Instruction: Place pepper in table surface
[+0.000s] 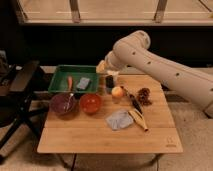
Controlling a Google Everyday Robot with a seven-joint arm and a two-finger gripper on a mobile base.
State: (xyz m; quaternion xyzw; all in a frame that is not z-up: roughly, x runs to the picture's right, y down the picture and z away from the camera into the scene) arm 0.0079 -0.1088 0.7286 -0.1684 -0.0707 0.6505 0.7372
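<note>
a light wooden surface (pixel 95 137) seen from above, with a pale robot arm (pixel 150 60) reaching in from the right. its claw (pixel 109 83) hangs over the back of the surface, just right of a green tray (pixel 75 67) and beside a round yellow-red fruit (pixel 117 91) — whether it is open or closed cannot be told. the pepper (pixel 70 83), small and orange-red, lies inside the tray, apart from the claw, next to a grey sponge (pixel 83 83). likely risks: the claw could catch the tray wall going in, grab the sponge instead, or knock the fruit — all sit close together.
</note>
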